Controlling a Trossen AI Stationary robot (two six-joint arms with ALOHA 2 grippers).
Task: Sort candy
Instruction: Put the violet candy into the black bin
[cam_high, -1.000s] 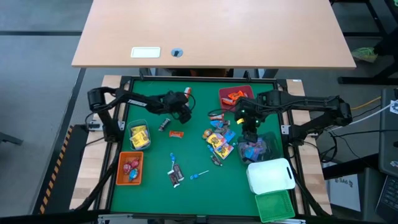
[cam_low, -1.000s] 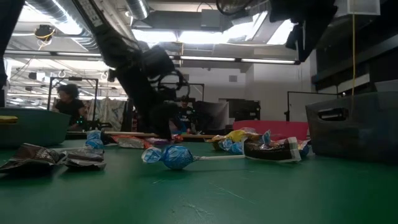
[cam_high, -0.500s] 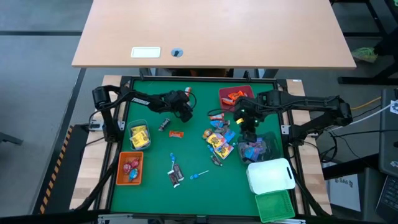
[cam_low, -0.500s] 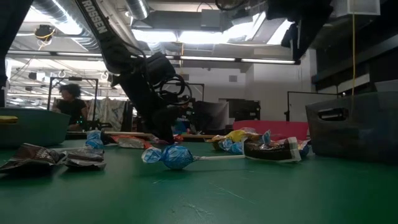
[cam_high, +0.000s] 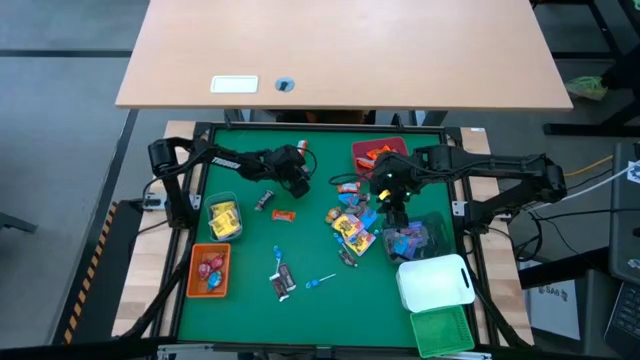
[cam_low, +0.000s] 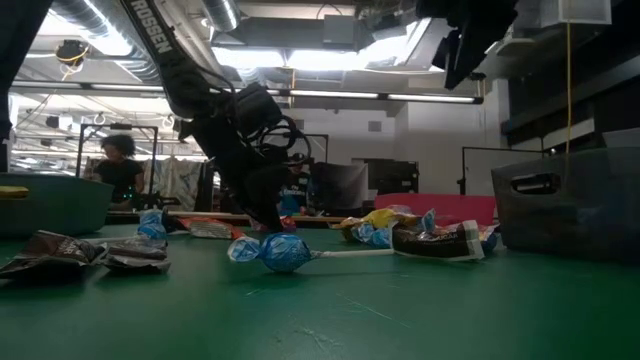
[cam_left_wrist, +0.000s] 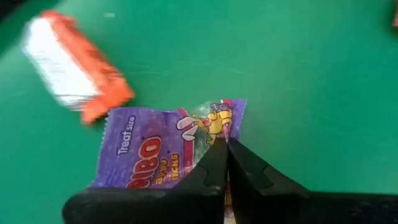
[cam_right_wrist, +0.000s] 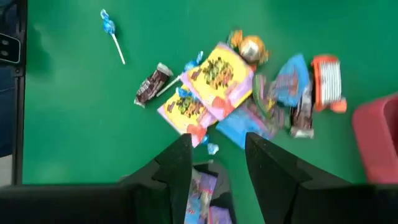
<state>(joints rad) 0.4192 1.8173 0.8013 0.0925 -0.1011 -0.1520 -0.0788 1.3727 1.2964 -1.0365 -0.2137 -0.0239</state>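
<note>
Loose candy lies on the green table (cam_high: 250, 300): a pile (cam_high: 352, 225) right of centre, an orange piece (cam_high: 285, 215), brown bars (cam_high: 282, 283) and a blue lollipop (cam_high: 318, 283). My left gripper (cam_high: 299, 186) is down at the table's far middle, shut on a purple packet (cam_left_wrist: 155, 155). An orange-and-white sweet (cam_left_wrist: 74, 68) lies beside that packet. High above the pile (cam_right_wrist: 217, 81), my right gripper (cam_right_wrist: 217, 165) stands open with nothing between its fingers. My left gripper pinches the purple packet at one short end, by its clear printed window (cam_left_wrist: 214, 132), between the two closed fingertips. The fingers slant down at it from above. The packet lies flat on the green table.
A red bin (cam_high: 378, 155) stands at the far right. A clear bin (cam_high: 222, 218) of yellow sweets and an orange bin (cam_high: 208, 272) are at the left. A dark clear bin (cam_high: 415, 238), a white bin (cam_high: 435, 282) and a green bin (cam_high: 442, 330) line the right.
My left gripper has tipped a little over the purple packet while coming down onto it. My right gripper has turned at the wrist above the candy pile. No candy on the table has shifted.
</note>
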